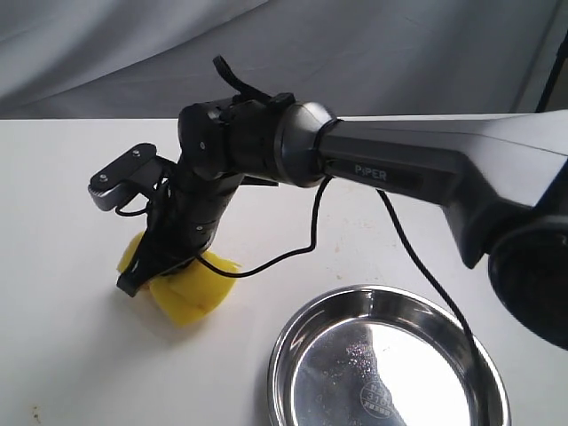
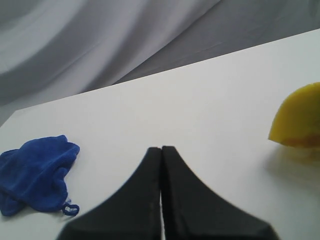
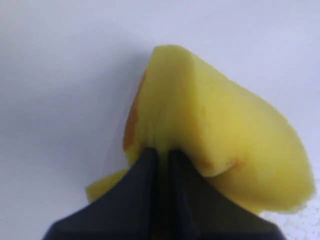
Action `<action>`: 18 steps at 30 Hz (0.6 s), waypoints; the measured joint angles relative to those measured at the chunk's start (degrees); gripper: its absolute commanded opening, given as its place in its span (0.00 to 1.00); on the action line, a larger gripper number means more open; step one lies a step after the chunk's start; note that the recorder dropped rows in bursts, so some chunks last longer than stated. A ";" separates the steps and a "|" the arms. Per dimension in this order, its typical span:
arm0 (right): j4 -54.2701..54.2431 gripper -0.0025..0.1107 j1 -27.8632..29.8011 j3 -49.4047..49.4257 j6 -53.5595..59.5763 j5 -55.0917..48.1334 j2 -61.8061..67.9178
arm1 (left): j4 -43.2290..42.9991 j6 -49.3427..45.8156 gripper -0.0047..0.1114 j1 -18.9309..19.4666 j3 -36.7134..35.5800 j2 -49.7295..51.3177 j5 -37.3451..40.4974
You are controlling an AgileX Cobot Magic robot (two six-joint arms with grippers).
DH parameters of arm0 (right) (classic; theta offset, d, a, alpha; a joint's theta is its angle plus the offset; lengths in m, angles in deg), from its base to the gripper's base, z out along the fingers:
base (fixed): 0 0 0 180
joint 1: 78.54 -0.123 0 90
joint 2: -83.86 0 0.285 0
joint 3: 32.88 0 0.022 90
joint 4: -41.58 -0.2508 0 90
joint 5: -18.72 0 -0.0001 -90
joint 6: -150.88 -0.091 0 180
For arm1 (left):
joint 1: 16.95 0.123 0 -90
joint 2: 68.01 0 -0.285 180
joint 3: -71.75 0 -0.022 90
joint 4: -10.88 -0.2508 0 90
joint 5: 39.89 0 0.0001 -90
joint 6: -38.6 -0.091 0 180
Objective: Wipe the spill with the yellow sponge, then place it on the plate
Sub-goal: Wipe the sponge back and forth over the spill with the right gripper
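Right claw (image 3: pixel 160 152) pinches the yellow sponge (image 3: pixel 220 140) above the surface (image 1: pixel 71 355); amber stains on it show, but no wiping is underway. The steel plate (image 1: pixel 297 342) nearby awaits it; left claw (image 2: pixel 161 150) closed, empty

yellow sponge (image 3: pixel 225 140): orange-stained | plate (image 1: pixel 417 355): shiny steel | cloth (image 2: pixel 35 175): blue | table (image 1: pixel 71 355): white

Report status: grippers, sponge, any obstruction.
Right gripper shut on yellow sponge, amber stain on it. Left gripper shut, empty. Plate bare; nothing between it and sponge.
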 measured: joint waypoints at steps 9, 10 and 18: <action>-3.40 0.02 0.00 0.13 -0.44 0.01 -0.98 | 0.00 0.00 0.04 0.00 0.00 0.00 0.00; -4.77 0.02 0.00 0.13 -0.18 0.01 -0.98 | 0.00 0.00 0.04 0.00 0.00 0.00 0.00; -21.33 0.02 0.00 0.13 11.39 1.36 -0.98 | 0.00 0.00 0.04 0.00 0.00 0.00 0.00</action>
